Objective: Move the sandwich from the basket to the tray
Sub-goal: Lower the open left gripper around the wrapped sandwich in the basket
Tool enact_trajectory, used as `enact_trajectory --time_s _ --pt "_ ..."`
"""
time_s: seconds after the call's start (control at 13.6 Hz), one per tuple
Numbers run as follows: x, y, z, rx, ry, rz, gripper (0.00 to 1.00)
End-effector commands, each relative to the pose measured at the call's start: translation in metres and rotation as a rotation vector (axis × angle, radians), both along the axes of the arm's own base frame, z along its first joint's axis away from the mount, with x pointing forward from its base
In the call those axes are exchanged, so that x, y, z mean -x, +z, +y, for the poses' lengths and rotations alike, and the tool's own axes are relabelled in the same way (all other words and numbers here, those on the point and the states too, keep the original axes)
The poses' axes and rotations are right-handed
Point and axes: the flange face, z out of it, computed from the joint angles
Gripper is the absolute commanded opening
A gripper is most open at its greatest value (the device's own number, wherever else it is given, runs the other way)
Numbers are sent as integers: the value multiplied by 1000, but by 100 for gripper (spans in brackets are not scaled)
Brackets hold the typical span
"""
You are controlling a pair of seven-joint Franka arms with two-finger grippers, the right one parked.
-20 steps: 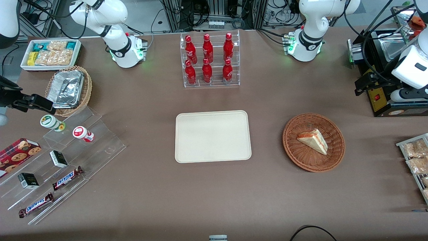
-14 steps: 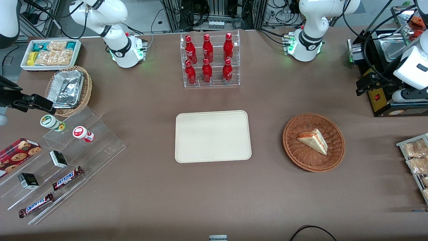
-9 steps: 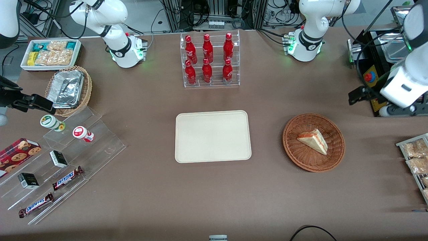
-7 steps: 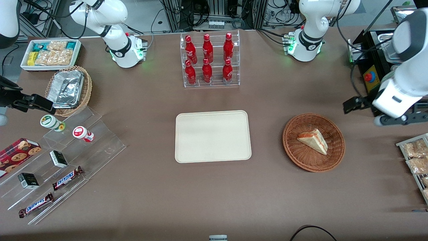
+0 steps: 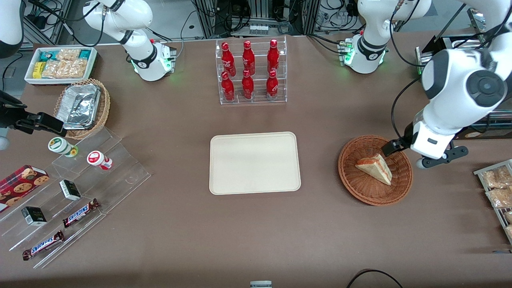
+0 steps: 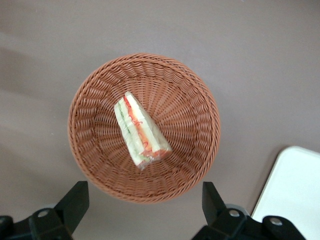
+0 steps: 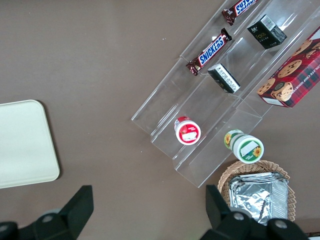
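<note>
The sandwich (image 5: 375, 168), a white wedge with red and green filling, lies in the round reddish-brown wicker basket (image 5: 352, 180). The cream tray (image 5: 254, 163) sits flat at the table's middle, beside the basket toward the parked arm's end. My left gripper (image 5: 434, 160) hangs above the basket's rim on the working arm's side. In the left wrist view the sandwich (image 6: 141, 131) lies in the middle of the basket (image 6: 200, 100). There the gripper (image 6: 144, 190) is open, its fingers (image 6: 76, 200) wide apart with nothing between them, and a tray corner (image 6: 295, 190) shows.
A clear rack of red bottles (image 5: 251, 72) stands farther from the camera than the tray. A rack of snack packets (image 5: 498, 192) lies at the working arm's end. Clear steps with snacks (image 5: 76, 188), a tan basket of foil containers (image 5: 82, 107) and a white snack box (image 5: 60, 64) fill the parked arm's end.
My left arm has swung in from the working arm's end of the table and come over the basket's edge. The sandwich, basket and tray have not moved.
</note>
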Motion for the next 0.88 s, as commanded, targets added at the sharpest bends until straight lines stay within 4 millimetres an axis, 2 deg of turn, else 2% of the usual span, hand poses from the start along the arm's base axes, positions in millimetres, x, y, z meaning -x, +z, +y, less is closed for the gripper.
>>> enact_trajectory --time_s 0.0,0.22,0.52,0.81 --pt "13 -26 -1 15 135 -46 100" --pt "26 -61 3 33 265 -94 100" --pt "35 -88 11 18 284 -48 100" --pt "30 -113 15 19 336 -45 100"
